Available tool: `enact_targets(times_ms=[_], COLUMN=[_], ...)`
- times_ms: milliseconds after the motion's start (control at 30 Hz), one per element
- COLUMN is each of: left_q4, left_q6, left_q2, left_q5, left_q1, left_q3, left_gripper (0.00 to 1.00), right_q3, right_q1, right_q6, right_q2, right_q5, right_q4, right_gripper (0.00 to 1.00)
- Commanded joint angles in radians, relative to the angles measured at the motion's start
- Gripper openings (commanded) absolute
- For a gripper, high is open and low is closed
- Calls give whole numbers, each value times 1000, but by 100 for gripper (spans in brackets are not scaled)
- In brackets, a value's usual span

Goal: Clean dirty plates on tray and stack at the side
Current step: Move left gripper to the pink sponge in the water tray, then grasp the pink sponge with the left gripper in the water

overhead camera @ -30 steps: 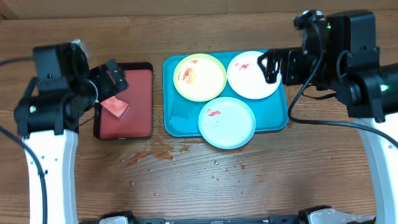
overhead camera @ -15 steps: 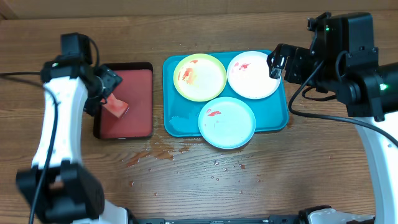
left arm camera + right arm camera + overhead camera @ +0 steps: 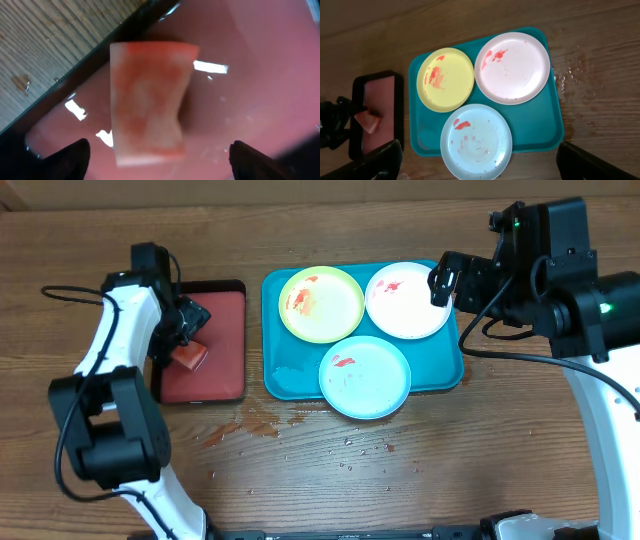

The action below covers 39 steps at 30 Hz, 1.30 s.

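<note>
Three dirty plates with red smears lie on the turquoise tray [image 3: 288,370]: a yellow-green plate [image 3: 321,304], a white plate [image 3: 408,300] and a pale mint-blue plate [image 3: 365,377] overhanging the tray's front rim. They also show in the right wrist view: yellow-green plate [image 3: 446,79], white plate [image 3: 513,67], mint-blue plate [image 3: 476,142], tray [image 3: 551,127]. My left gripper [image 3: 159,159] is open, low over a red-stained sponge [image 3: 146,102] in the small red tray [image 3: 222,350]. My right gripper [image 3: 479,162] is open and empty, high above the plates.
The black-rimmed red tray [image 3: 250,90] holds wet pink liquid. Red spatters and a wet patch [image 3: 255,425] mark the wooden table in front of the trays. The sponge shows in the overhead view [image 3: 188,356] beside the left arm.
My left gripper has dropped down over the sponge in the red tray. The right arm has shifted only slightly. The plates have not moved.
</note>
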<state>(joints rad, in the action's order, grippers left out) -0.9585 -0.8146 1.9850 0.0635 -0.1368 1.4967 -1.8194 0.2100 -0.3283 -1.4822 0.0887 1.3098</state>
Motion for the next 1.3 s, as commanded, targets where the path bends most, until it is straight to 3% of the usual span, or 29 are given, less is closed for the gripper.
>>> enact_targets(times_ms=[0,400,433,567,633,833,867,933,967,1000,1267], left_q4=[3,64,69,81,80,6,-15,-63,-78,-88,-20], left_q6=[-24,45,45,45,54,146,157,168,167,167,167], left_q2=[65,169,169,165,165,161,161,161,161,161,166], left_q5=[77,-1,-1,4,6,-12,-12,-12,-13,-19,-9], left_q1=[12,14,13,11,9,6,6,8,8,8,8], left_q3=[17,18,18,19,27,95,113,156,170,181,171], left_gripper=[91,83,76,22,4,4,5,20,52,100,100], right_q3=[-19,-19,-19,-19,-19,-19,-19,-19,-19,-19,-14], right_q1=[-3,-3,-3,-3,-3,-3,-3,-3,-3,-3,-3], right_q6=[17,41,44,44,44,44,44,44,44,44,44], right_q2=[1,0,0,0,0,0,0,0,0,0,0], right_q5=[-10,-10,-10,-47,-56,-70,-70,-70,-70,-70,-69], right_q4=[1,-3,-3,-6,-11,-40,-42,-45,-46,-47,-47], right_gripper=[100,100,100,99,92,90,91,95,96,96,100])
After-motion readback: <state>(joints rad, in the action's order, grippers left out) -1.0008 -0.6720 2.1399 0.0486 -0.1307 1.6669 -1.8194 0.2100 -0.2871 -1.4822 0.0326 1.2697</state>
